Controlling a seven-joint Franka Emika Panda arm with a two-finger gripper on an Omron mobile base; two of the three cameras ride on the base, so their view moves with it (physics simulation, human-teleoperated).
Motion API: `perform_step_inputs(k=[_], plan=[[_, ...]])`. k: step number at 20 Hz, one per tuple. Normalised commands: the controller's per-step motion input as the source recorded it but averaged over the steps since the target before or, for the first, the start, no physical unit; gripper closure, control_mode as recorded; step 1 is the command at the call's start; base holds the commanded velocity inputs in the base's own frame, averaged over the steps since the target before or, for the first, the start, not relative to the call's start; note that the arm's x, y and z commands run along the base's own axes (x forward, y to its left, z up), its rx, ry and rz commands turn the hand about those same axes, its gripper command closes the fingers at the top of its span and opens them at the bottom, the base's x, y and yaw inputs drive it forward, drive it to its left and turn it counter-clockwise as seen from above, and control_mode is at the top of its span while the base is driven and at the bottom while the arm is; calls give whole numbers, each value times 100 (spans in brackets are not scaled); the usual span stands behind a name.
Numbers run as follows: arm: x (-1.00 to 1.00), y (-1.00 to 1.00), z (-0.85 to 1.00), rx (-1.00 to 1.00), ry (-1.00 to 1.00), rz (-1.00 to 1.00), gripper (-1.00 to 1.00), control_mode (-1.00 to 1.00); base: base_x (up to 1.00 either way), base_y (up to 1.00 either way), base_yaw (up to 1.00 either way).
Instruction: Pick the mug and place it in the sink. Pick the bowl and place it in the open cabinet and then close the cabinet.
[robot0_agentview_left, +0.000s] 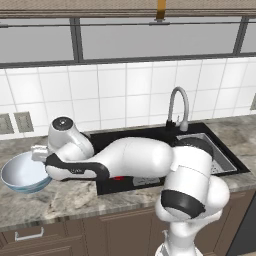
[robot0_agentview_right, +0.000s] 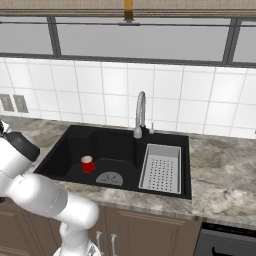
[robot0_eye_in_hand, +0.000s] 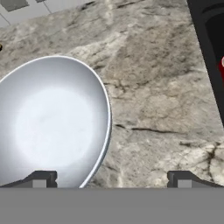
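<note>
The bowl (robot0_eye_in_hand: 52, 122) is lying on the counter (robot0_eye_in_hand: 153, 87) left of the sink (robot0_agentview_right: 75, 150); likely rigid and slippery, it is best being gripped at the rim. The gripper (robot0_eye_in_hand: 111, 179) is being held wide, empty, straddling that rim.

A bright red mug (robot0_agentview_right: 88, 164) with a pale inside sits in the black sink (robot0_agentview_right: 75, 145), beside a round grey drain (robot0_agentview_right: 109, 179) and a pale grey perforated tray (robot0_agentview_right: 161, 168). The bowl (robot0_agentview_left: 22, 172) shows a plain white inside and a blue-teal outside against the mottled grey-brown stone counter (robot0_eye_in_hand: 153, 87). Behind the silver-grey faucet (robot0_agentview_left: 178, 107) runs a wall of white tiles (robot0_agentview_right: 115, 90) with thin grey grout lines, above dark brown drawers (robot0_agentview_left: 45, 235).
</note>
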Motion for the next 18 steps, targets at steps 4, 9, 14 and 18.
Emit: perform_step_inputs(k=[4, 9, 14, 18], plan=[[21, 0, -21, 5, 3, -12, -100, -100, 0, 0, 0], [25, 5, -21, 5, 5, -9, -100, -100, 0, 0, 0], [36, 28, -16, 1, 9, 0, -100, -100, 0, 0, 0], [41, 34, -18, 0, 18, 0, -100, -100, 0, 0, 0]])
